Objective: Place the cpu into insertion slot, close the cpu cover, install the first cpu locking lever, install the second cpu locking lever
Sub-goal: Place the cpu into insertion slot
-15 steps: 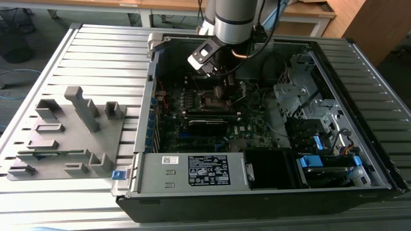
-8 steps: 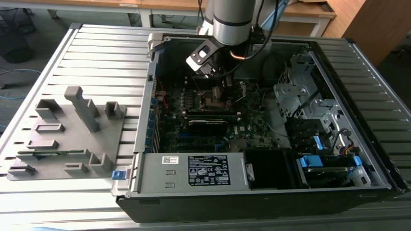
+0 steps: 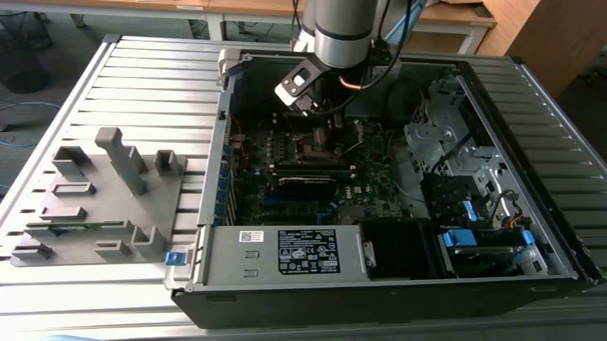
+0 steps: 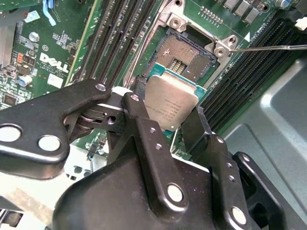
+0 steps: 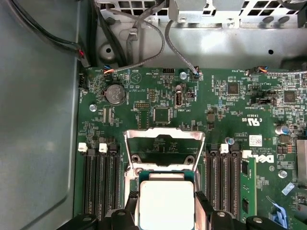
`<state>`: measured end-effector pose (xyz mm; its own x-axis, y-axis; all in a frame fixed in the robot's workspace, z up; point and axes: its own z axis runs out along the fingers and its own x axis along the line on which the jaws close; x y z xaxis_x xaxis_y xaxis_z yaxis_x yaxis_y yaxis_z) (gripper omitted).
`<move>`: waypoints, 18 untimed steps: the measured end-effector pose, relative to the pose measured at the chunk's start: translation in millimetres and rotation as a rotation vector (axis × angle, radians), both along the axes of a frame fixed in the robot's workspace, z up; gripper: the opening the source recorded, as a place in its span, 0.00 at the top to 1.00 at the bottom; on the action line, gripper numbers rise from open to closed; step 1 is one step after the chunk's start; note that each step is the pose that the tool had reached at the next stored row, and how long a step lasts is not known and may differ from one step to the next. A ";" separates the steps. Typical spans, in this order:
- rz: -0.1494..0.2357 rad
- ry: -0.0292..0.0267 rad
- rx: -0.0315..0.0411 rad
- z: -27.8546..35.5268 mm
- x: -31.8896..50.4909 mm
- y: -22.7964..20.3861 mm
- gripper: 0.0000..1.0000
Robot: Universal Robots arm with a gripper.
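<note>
My gripper [image 3: 320, 121] reaches down into the open computer case, shut on the cpu [image 4: 170, 106]. The cpu is a silver-grey square chip pinched by its edges between the two black fingers [image 4: 139, 112]. It hangs a little above the insertion slot [image 4: 184, 57], which lies open with its dark pin field bare. In the first wrist view the cpu [image 5: 165, 203] sits between the fingers just in front of the cpu cover [image 5: 144, 134], which stands raised on its hinge. A thin metal locking lever [image 4: 268, 48] sticks out free beside the slot.
Long black memory slots [image 5: 96, 182] flank the socket on both sides. Cables [image 5: 144, 43] run along the case wall near the board. A grey parts fixture [image 3: 104, 192] lies on the table at the exterior view's left. A power supply box [image 3: 284, 252] and drive cages [image 3: 455, 149] crowd the case.
</note>
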<state>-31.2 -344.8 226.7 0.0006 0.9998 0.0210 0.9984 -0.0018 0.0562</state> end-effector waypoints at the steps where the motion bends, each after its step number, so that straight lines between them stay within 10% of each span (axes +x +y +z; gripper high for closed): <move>1: 0.000 0.0057 -0.0001 -0.1 0.0 0.0 0.46; 18: 0.003 0.0070 0.0001 -1.3 -0.1 0.0 0.46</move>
